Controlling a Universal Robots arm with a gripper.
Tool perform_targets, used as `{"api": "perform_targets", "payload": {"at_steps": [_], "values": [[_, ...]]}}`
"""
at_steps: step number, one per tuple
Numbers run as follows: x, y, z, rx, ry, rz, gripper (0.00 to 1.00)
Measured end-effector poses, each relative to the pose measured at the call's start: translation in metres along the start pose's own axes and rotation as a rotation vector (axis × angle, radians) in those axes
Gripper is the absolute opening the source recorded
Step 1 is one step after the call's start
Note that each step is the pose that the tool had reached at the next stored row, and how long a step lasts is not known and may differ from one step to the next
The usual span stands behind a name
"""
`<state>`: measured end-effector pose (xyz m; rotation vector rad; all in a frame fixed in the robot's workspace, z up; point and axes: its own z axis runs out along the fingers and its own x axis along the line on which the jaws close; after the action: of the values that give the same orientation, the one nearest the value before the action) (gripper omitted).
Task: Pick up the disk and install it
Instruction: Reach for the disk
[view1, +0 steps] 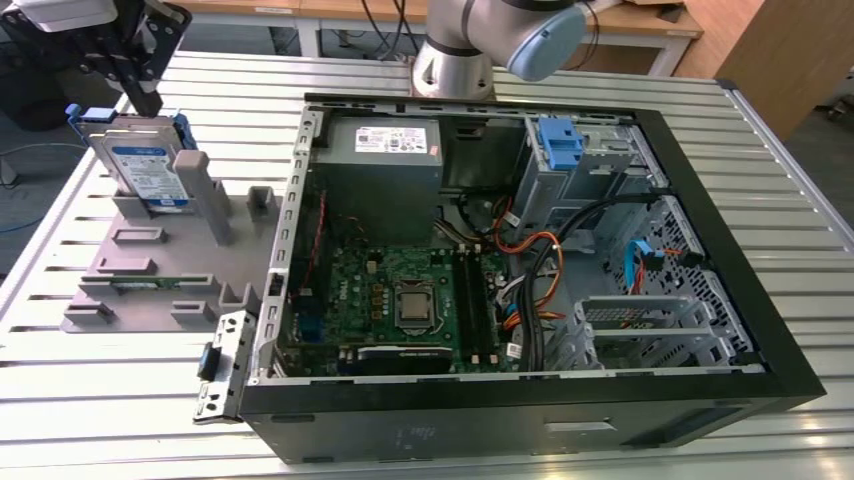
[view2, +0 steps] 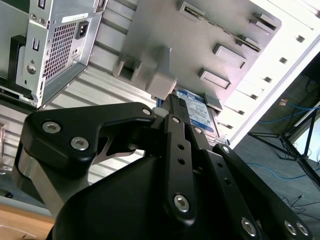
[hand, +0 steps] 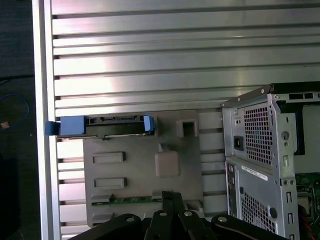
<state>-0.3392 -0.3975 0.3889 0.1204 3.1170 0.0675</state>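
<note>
**End effector closed and empty above the racked disk**

In the exterior view, the disk (view1: 140, 165) stood on edge in a slot of the grey fixture (view1: 147, 275). The fixture rested on the slatted surface (view1: 107, 420) at the exterior view's left, just beside the open computer case (view1: 534, 425). The end effector (view1: 147, 100) hung over the disk's top edge. From that angle I could not tell whether they touched.

In the second wrist view, the end effector (view2: 172, 105) pointed toward the disk (view2: 200, 112). The disk's blue-and-white label showed past the black fingers (view2: 175, 140), next to a grey post of the fixture.

In the first wrist view, the disk (hand: 102, 125) appeared edge-on, with blue rails at both ends, seated at one end of the fixture (hand: 135, 170). The end effector (hand: 168, 196) had its fingers drawn together to a narrow point. It held nothing and sat apart from the disk.

The pick-up looked to be the step in hand, and the grasp was not yet made. Doing it well would likely call for:
- spreading the fingers wider than the disk's thickness before any descent;
- centring them on the top edge between the rails, with the pads on the two flat faces;
- pulling straight along the slot, since a tilted pull could bind the rails or drag the fixture.
</note>
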Motion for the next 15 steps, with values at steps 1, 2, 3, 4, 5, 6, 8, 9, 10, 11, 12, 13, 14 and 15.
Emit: {"api": "perform_targets", "payload": {"at_steps": [1, 2, 3, 4, 5, 6, 8, 9, 10, 11, 12, 13, 14, 15], "values": [[0.0006, 0.0002, 0.0001, 0.0001, 0.0002, 0.0, 0.11], [0.0016, 0.0005, 0.0002, 0.0001, 0.0002, 0.0, 0.11], [0.0027, 0.0007, 0.0003, 0.0001, 0.0003, 0.0, 0.11], [0.004, 0.0011, 0.0006, 0.0001, 0.0002, 0.0, 0.11], [0.0055, 0.0018, 0.0009, 0.0, 0.0001, 0.0, 0.11], [0.0071, 0.0027, 0.0012, 0.0, -0.0001, 0.0, 0.11], [0.0104, 0.0051, 0.0017, 0.0002, 0.0002, 0.001, 0.11], [0.0122, 0.0066, 0.0023, 0.0001, 0.0001, 0.001, 0.11], [0.0138, 0.0082, 0.0029, 0.0001, 0.0, 0.002, 0.11], [0.0153, 0.0099, 0.0035, 0.0001, 0.0001, 0.002, 0.11], [0.0169, 0.0115, 0.0041, 0.0001, 0.0, 0.003, 0.11], [0.0185, 0.0131, 0.0047, 0.0, -0.0001, 0.003, 0.11], [0.0199, 0.0146, 0.0052, 0.0001, 0.0, 0.003, 0.11], [0.0213, 0.0161, 0.0059, 0.0001, -0.0001, 0.004, 0.11]]}}
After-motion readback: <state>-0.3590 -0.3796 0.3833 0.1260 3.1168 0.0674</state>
